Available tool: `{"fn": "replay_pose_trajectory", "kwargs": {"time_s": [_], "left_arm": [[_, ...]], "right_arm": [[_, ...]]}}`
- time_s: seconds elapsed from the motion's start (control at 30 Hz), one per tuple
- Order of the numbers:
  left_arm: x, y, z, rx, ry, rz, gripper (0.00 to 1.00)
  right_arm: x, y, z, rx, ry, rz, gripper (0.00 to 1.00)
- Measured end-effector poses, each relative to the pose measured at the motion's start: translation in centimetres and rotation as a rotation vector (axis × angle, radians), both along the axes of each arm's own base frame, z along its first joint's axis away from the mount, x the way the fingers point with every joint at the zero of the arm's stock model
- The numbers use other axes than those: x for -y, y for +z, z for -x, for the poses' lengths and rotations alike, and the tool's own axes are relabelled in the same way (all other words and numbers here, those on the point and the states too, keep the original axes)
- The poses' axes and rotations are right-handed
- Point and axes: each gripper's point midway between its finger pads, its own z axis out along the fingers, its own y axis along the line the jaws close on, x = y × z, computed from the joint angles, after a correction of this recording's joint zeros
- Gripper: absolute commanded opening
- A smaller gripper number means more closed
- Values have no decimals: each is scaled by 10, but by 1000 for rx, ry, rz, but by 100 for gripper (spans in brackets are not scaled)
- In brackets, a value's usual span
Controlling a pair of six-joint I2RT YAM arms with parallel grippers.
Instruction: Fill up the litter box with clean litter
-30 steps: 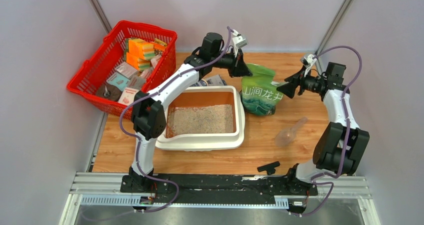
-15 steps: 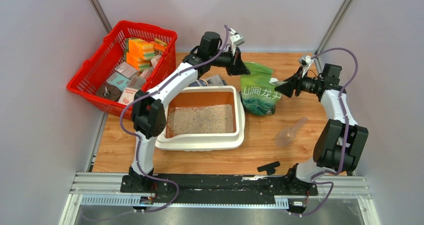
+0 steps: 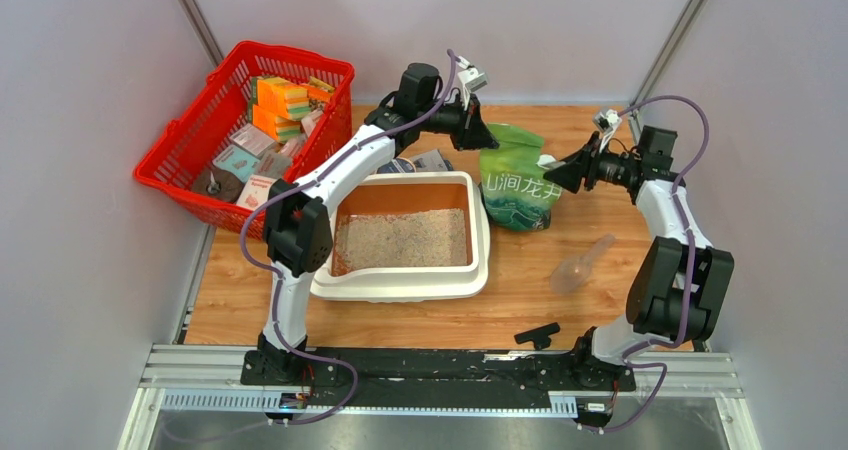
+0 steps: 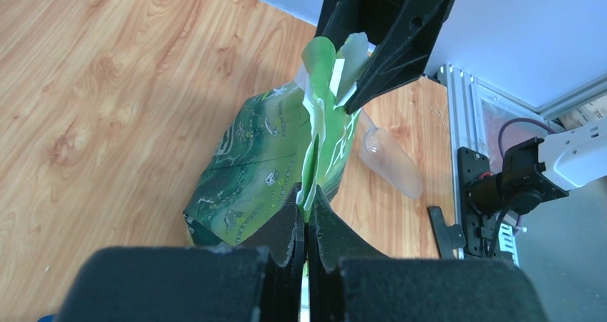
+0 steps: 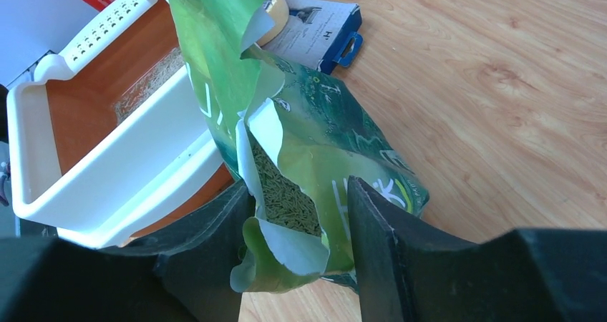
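The cream-white litter box (image 3: 400, 288) sits mid-table, with pale clean litter (image 3: 403, 238) spread over its orange-brown floor; its rim (image 5: 122, 172) also shows in the right wrist view. Just right of it stands a dark green printed bag (image 3: 518, 195). My left gripper (image 3: 483, 138) is shut on the bag's top edge, the thin green flap pinched between its pads (image 4: 308, 197). My right gripper (image 3: 548, 175) is closing from the right around the bag's torn mouth (image 5: 297, 207), one finger on each side. Olive pellets (image 5: 286, 186) show inside the mouth.
A red wire basket (image 3: 200, 150) of packets stands at the back left. A clear plastic scoop (image 3: 585, 262) lies right of the box, with a black clip (image 3: 538, 334) near the front edge. A blue-and-white carton (image 5: 315, 25) lies behind the box.
My right gripper has moved left to the bag's top and its jaws have narrowed around the torn mouth. The left gripper has kept its pinch and barely shifted.
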Motion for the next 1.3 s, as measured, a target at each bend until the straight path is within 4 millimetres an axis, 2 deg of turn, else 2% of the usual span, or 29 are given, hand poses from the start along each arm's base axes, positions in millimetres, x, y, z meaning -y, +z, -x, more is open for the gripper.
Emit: {"fn": "replay_pose_trajectory", "kwargs": {"time_s": [0.17,0.4,0.47,0.6,0.63,0.73,0.77,0.9,1.0,1.2,1.3], "left_arm": [[-1,-1,-2,-1,8,-3,0],[0,-3,-6,-4,20,-10,2],[0,-3,-8,-4,27,-14,6],[0,-5,-9,-5,35,-20,23],[-1,-5,-10,-7,38,-23,30],[-6,-9,-14,-19,54,-35,36],[-8,-10,-16,-22,62,-38,36],[-16,-13,-22,-34,85,-50,36],[-19,-14,-24,-41,91,-55,36],[-22,-17,-24,-47,91,-66,37],[-22,-19,-23,-46,85,-70,41]], "right_arm": [[-4,-2,1,-4,9,-2,49],[-4,-7,0,-5,0,7,34],[-3,-7,0,-2,0,8,31],[-4,-6,0,-4,0,7,24],[-4,-6,0,-7,-1,5,24],[-4,-6,1,-23,-6,-6,29],[-4,-5,1,-30,-7,-13,34],[-7,-1,2,-55,-3,-45,37],[-10,0,4,-71,2,-64,36],[-15,-11,10,-114,11,-98,29],[-15,-11,10,-117,12,-108,28]]}}
